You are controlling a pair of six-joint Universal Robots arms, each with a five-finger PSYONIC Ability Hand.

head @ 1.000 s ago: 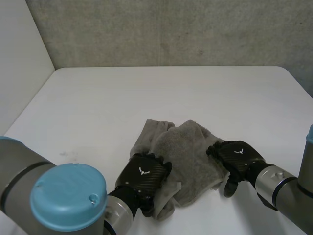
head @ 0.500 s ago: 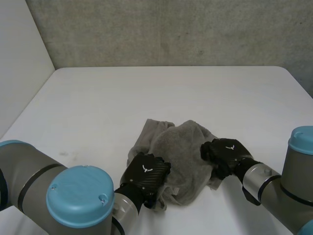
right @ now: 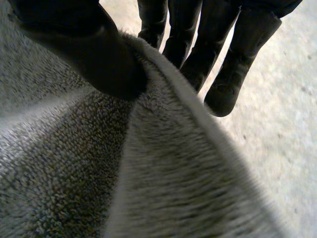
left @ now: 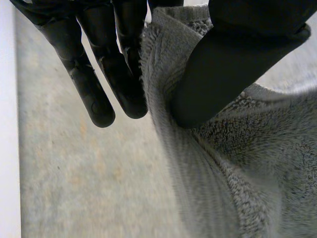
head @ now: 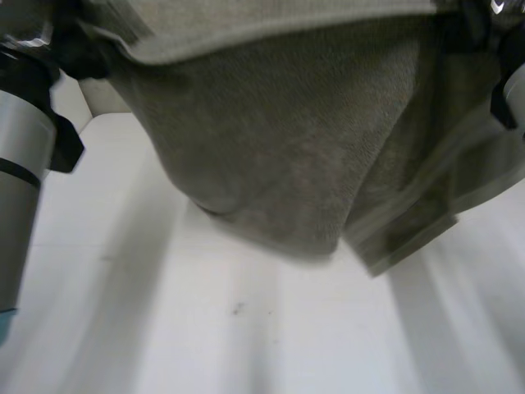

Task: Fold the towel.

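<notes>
The grey towel (head: 279,148) hangs in the air high above the white table (head: 246,328), spread between my two hands and sagging in the middle. My left hand (head: 82,53) holds its upper edge on the left side. In the left wrist view the thumb (left: 233,64) pinches the towel's hem (left: 163,99) against the fingers (left: 124,74). My right hand (head: 476,25) holds the upper edge on the right side. In the right wrist view its thumb (right: 84,44) presses the towel (right: 99,163) against the fingers (right: 198,49).
The left arm (head: 20,164) stands upright at the left of the table. A grey concrete wall (left: 74,173) lies beyond the hands. The bare tabletop stretches under the hanging towel.
Both hands shut on the crumpled towel that lay on the table and raised it high, so that it now hangs spread between them.
</notes>
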